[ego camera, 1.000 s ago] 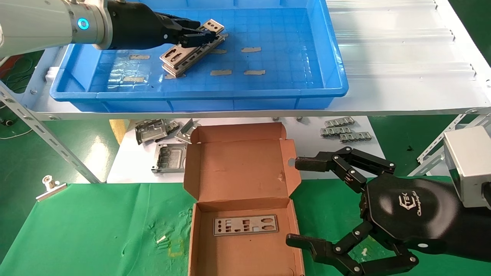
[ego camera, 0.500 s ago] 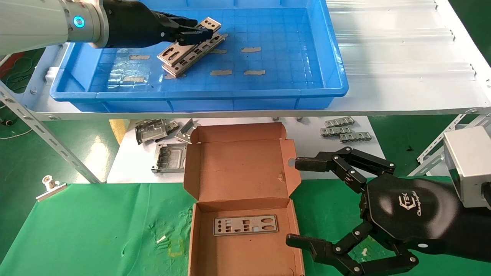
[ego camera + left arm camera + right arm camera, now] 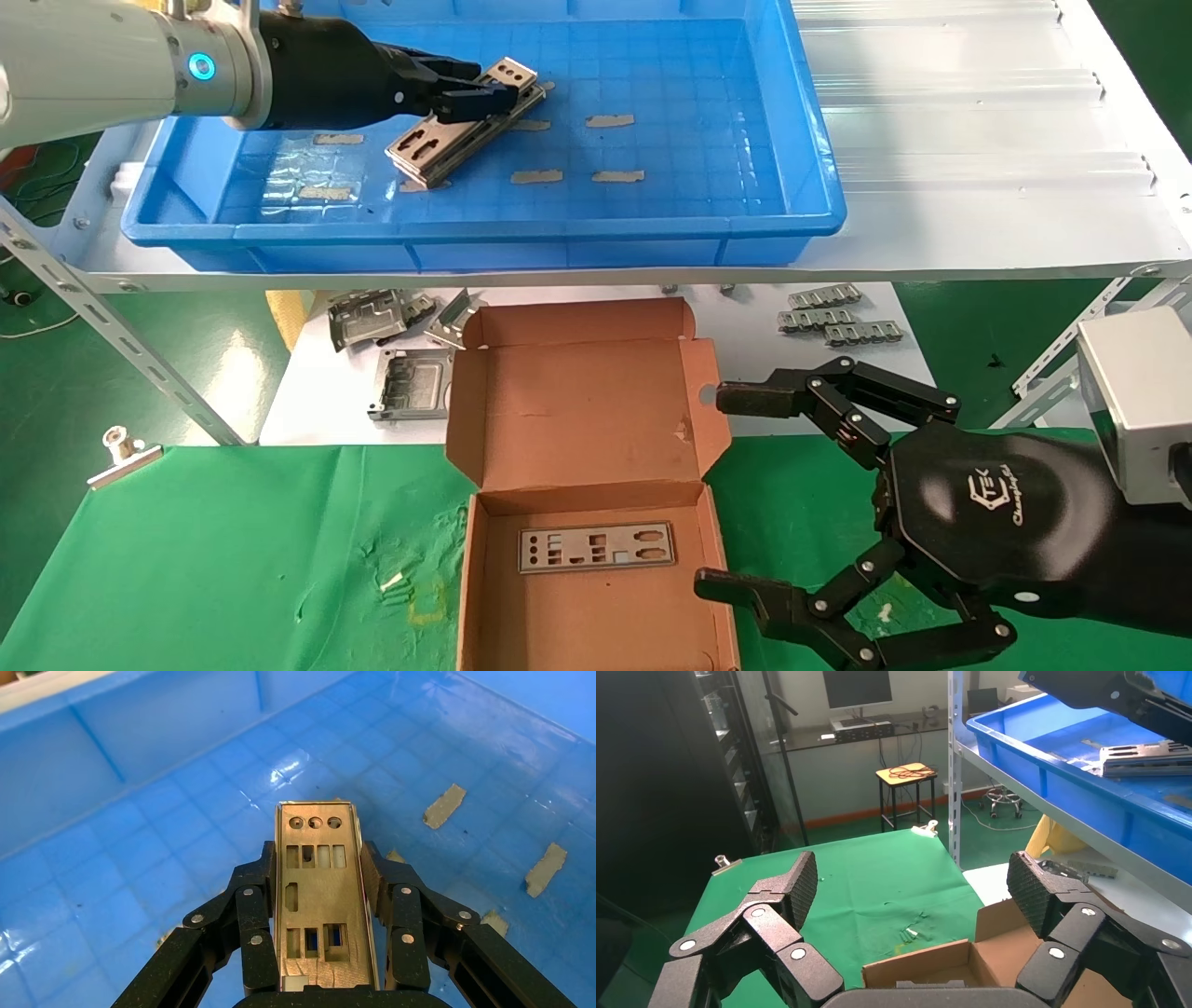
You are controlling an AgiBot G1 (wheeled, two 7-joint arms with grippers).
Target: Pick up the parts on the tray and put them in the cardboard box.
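Left gripper reaches into the blue tray on the shelf, fingers closed on the long edges of a punched metal plate — its far end tilted above the stack. Right gripper hangs wide open beside the cardboard box, which holds one plate.

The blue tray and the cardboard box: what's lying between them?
In the head view, loose grey metal brackets and slotted strips lie on the white surface between the tray and the cardboard box.
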